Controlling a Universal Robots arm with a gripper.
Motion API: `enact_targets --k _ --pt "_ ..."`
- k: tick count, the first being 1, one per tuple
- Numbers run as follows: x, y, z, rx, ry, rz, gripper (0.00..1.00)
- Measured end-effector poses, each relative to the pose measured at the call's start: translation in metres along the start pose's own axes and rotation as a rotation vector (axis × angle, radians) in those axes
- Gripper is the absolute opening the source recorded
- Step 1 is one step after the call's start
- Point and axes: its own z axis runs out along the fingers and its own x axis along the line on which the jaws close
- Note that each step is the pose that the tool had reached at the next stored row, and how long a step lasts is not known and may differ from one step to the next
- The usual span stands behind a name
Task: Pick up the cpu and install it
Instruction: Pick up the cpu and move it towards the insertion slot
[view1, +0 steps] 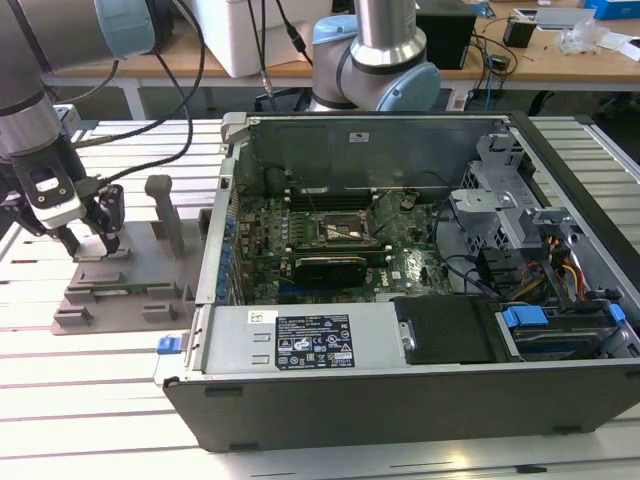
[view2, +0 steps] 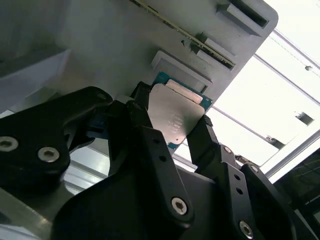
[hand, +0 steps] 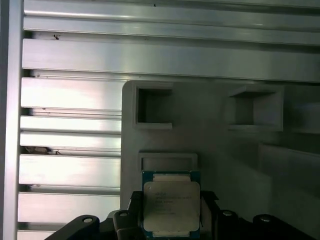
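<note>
Grey fixture block (hand: 210, 135) behind, end effector (view2: 172, 119) apparently pinching cpu (hand: 171, 202) by its edges

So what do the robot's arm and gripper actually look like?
The arm is silver-grey tubing with pale blue caps at its joints and black cables beside it. The gripper is black, with two chunky fingers fastened by silver screws.

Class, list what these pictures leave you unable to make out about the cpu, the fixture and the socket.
First wrist view: the gripper covers one edge of the cpu.
Both wrist views: the cpu itself hides whether it rests on the grey fixture or is lifted.
Exterior view: the socket in the computer case is too small to tell whether it is empty.
</note>
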Motion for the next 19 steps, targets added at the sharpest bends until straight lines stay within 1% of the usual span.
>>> enact_targets --k 3,5,8,12,19 --pt "-0.0003 -0.0001 -0.0121 0.0 0.0 0.0 0.54" --pt "-0.0006 -0.0003 -0.0248 0.0 0.0 0.0 0.54" --pt "-0.0008 -0.0003 -0.0298 0.0 0.0 0.0 0.54" --pt "-0.0009 -0.0004 -0.0344 0.0 0.0 0.0 0.54" --pt "-0.0012 -0.0005 -0.046 0.0 0.0 0.0 0.54"
